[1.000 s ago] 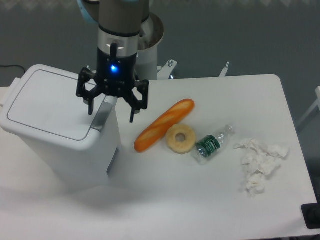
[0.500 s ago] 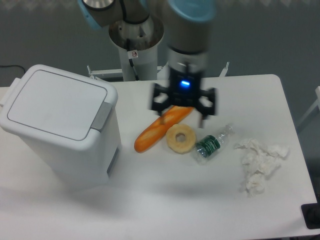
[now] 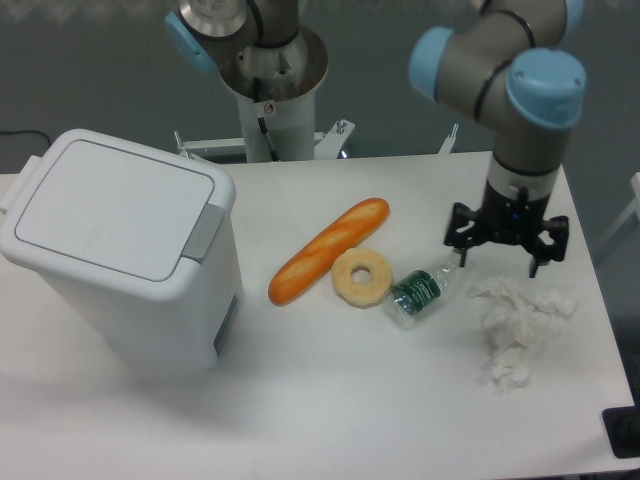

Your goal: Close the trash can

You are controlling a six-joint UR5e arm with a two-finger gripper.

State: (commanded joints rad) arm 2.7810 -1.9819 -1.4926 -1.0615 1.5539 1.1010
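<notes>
Sitting lid-down, the trash can (image 3: 120, 260) is far from the spread, empty claw (image 3: 506, 255).

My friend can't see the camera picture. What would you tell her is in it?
A big white trash can sits shut on the table's left. The robot's open pincer hovers at the right above crumpled tissues, near a small bottle, a baguette and a bagel.

The gripper (image 3: 506, 250) is held pointing down at the right, its two fingers spread wide apart.
</notes>
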